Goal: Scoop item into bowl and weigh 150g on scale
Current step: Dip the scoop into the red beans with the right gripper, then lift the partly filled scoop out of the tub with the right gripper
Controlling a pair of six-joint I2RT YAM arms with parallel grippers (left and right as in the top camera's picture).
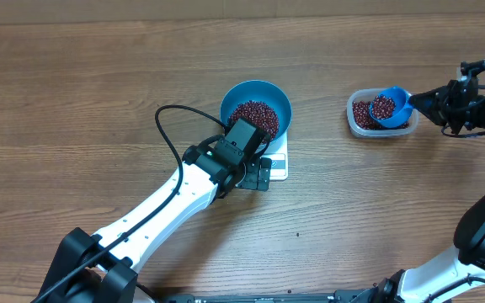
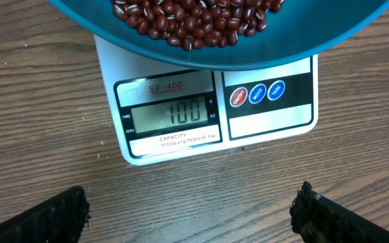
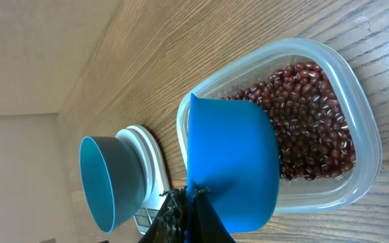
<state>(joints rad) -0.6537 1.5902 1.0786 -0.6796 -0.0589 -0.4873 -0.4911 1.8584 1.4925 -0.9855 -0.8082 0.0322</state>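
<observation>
Done: I read 100 on scale [image 2: 269,121]; beans [image 1: 253,116] in blue bowl [image 1: 256,91] atop it
Left: about a third more
Right gripper [image 1: 423,99]: clamped on loaded blue scoop [image 1: 390,107], well right of scale
Left gripper [image 2: 191,202]: jaws spread, empty, fronting scale

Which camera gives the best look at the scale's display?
Left wrist: the display faces it up close, reading 100. Overhead, the bowl and left arm hide most of the scale. Right wrist shows only its far edge.
</observation>
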